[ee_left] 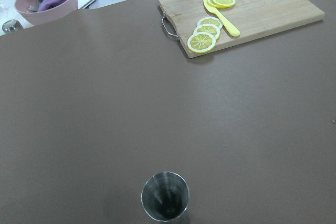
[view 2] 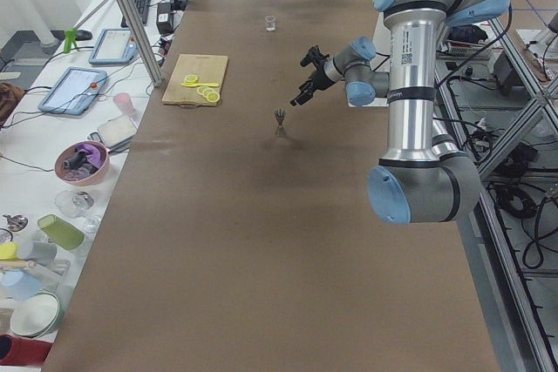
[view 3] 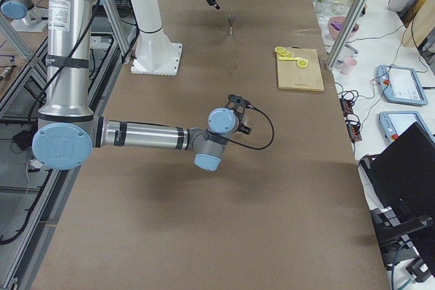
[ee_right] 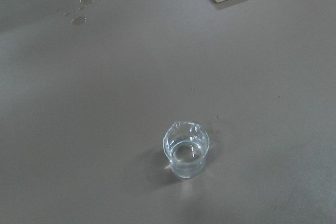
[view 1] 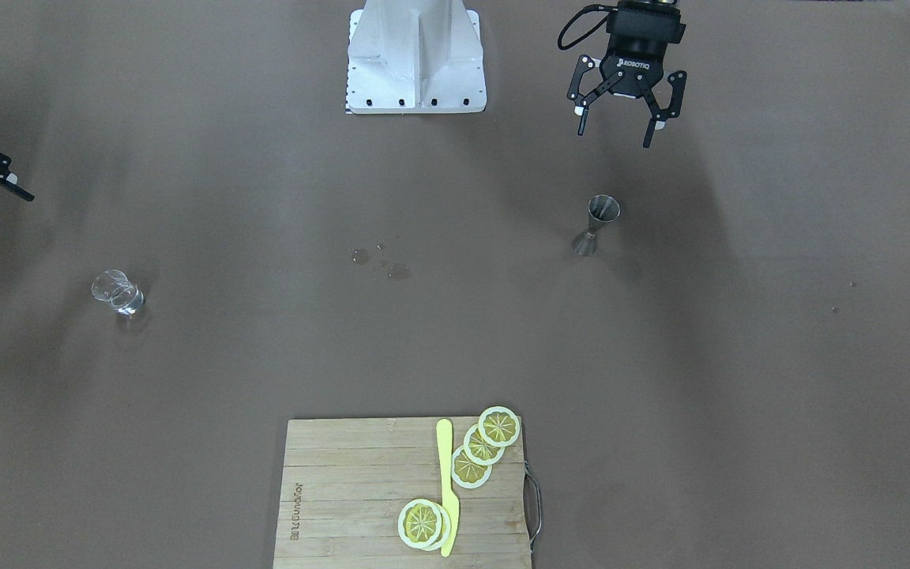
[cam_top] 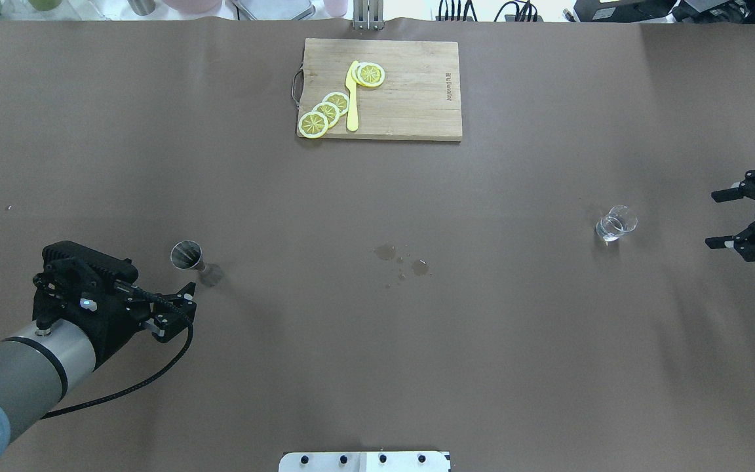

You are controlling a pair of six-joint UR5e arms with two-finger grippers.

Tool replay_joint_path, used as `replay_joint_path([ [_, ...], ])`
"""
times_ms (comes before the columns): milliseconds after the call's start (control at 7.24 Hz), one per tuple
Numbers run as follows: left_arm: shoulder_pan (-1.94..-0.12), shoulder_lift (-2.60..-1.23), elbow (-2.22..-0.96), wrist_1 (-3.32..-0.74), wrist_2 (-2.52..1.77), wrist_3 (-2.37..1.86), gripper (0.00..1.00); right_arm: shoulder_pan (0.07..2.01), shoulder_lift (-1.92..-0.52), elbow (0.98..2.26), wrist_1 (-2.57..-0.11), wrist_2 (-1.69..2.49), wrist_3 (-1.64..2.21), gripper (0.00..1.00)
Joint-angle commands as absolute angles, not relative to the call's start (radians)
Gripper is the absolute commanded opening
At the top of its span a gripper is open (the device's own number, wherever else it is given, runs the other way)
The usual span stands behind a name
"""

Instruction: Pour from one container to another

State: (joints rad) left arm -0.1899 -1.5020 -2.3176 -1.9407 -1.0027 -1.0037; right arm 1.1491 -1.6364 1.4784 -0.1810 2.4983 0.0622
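Note:
A steel jigger (view 1: 597, 225) stands upright on the brown table; the left wrist view looks down into its cup (ee_left: 165, 198). My left gripper (view 1: 614, 136) hovers open on the robot's side of the jigger, not touching it, with nothing between its fingers. A small clear glass (view 1: 118, 292) with a little liquid in it stands far across the table, and the right wrist view shows the glass (ee_right: 185, 150) from above. My right gripper (view 1: 6, 225) is open and empty, beside that glass (cam_top: 615, 223) and well apart from it, toward the table's end.
A wooden cutting board (view 1: 344, 490) with lemon slices (view 1: 483, 444) and a yellow knife (view 1: 447, 490) lies at the far edge. Spilled drops (view 1: 380, 265) mark the table's middle. The robot base (view 1: 415, 55) stands at the near edge.

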Motion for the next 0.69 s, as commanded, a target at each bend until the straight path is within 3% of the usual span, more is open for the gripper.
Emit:
replay_joint_path([
  [0, -0.169, -1.544, -2.292, -1.95, -0.828, -1.012, 0.98, 1.129, -1.559, 1.364, -0.043, 2.502, 0.095, 0.95],
  [552, -0.025, -1.546, -2.206, -1.983, -0.692, -1.437, 0.98, 1.089, -1.451, 1.18, 0.156, 2.479, 0.193, 0.93],
])
